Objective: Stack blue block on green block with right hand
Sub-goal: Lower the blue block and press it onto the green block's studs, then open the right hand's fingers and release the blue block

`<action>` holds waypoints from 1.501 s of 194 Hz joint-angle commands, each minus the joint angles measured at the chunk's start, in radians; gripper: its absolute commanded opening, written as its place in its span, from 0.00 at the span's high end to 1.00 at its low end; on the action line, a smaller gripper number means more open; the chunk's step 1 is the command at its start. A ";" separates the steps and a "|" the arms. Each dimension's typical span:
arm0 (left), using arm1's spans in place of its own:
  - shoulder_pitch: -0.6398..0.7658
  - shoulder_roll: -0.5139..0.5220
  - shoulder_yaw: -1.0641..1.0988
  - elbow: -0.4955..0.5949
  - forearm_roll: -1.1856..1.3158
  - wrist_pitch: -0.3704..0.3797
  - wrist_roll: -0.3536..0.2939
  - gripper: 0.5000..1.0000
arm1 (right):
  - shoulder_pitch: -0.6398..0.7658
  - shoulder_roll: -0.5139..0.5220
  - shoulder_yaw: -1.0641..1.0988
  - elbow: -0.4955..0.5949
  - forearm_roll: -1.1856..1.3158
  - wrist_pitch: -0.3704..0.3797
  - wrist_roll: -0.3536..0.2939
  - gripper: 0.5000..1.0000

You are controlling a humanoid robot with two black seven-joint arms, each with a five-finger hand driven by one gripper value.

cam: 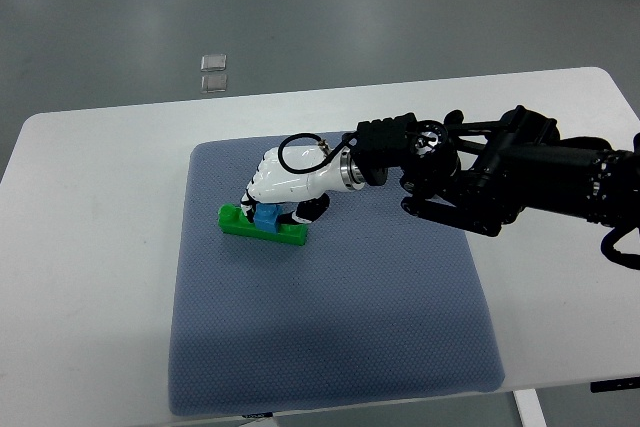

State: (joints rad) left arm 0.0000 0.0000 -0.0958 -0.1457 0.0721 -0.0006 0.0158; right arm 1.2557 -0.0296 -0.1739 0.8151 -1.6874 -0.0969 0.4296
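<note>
Blue cube (pixel 267 216) atop long green block (pixel 262 228)

Your robot's black right arm (pixel 520 177) enters from 3 o'clock, reaching toward 9; its white right hand (pixel 285 187) points mostly sideways, to the left, fingers curled around a small blue block (pixel 267 217).

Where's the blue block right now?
In the top view, the blue block sits on the green block, left of centre on the grey mat, with the right hand closed around it.
</note>
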 commanded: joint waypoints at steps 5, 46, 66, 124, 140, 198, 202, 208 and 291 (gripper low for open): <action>0.000 0.000 0.001 0.000 0.000 0.001 0.000 0.00 | -0.006 0.002 -0.001 -0.005 0.000 0.000 0.000 0.87; 0.000 0.000 -0.001 0.000 0.000 0.001 0.001 0.00 | -0.009 0.007 -0.001 -0.019 0.000 0.000 0.001 0.87; 0.000 0.000 -0.001 0.000 0.000 0.001 0.001 0.00 | -0.012 0.007 -0.001 -0.022 0.000 -0.001 0.001 0.87; 0.000 0.000 0.001 0.000 0.000 0.001 0.000 0.00 | -0.015 0.013 -0.001 -0.034 0.000 -0.001 0.001 0.87; 0.000 0.000 -0.001 0.000 0.000 -0.001 0.000 0.00 | -0.015 0.013 0.001 -0.034 0.002 -0.003 0.001 0.83; 0.000 0.000 -0.001 0.000 0.000 -0.001 0.001 0.00 | -0.009 0.010 0.004 -0.033 0.011 -0.001 0.005 0.46; 0.000 0.000 0.001 0.000 0.000 -0.001 0.000 0.00 | -0.009 0.010 0.004 -0.033 0.011 -0.001 0.005 0.45; 0.000 0.000 -0.001 0.000 0.000 0.001 0.000 0.00 | -0.009 0.010 0.004 -0.033 0.011 -0.001 0.005 0.43; 0.000 0.000 0.001 0.000 0.000 0.001 0.001 0.00 | 0.001 -0.003 0.008 -0.025 0.014 0.002 0.008 0.28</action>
State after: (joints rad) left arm 0.0000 0.0000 -0.0961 -0.1457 0.0721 0.0000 0.0160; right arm 1.2546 -0.0284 -0.1660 0.7882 -1.6736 -0.0956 0.4357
